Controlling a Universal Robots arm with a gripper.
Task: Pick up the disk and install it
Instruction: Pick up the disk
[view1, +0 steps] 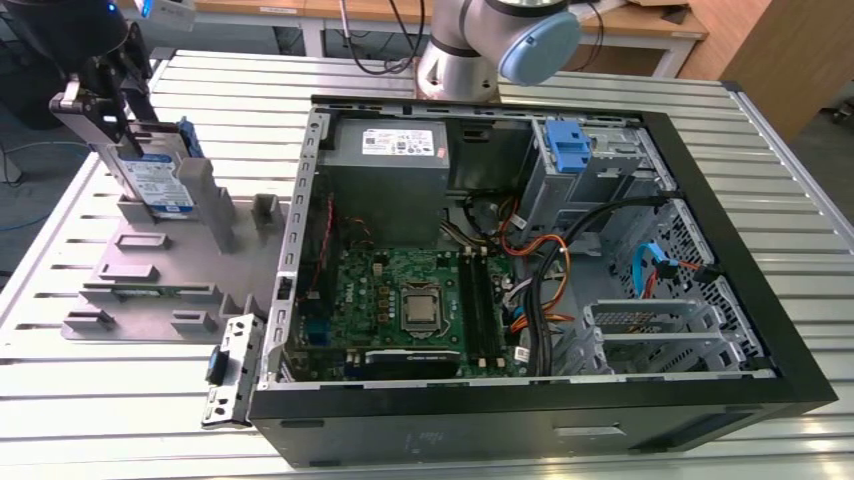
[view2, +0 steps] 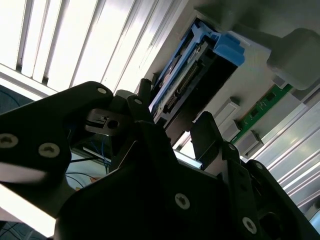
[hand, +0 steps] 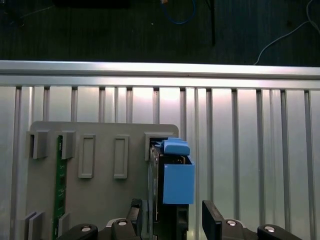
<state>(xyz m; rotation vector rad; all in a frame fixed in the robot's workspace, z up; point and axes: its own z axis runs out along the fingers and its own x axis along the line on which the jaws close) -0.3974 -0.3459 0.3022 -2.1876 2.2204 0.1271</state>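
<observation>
The disk stands on edge in a slot of the grey fixture plate at the exterior view's left, its white-and-blue label facing out. Blue carrier rails run along its edges. My gripper is just above its top edge. In the first wrist view the disk lies between my two dark fingers with a gap on each side, so the gripper is open. The second wrist view shows the disk's connector edge beyond the gripper.
An open computer case fills the exterior view's right, with motherboard, grey power-supply box, a bare blue bracket in the drive bay and loose cables. A green memory stick sits in the fixture. The arm's base stands behind the case.
</observation>
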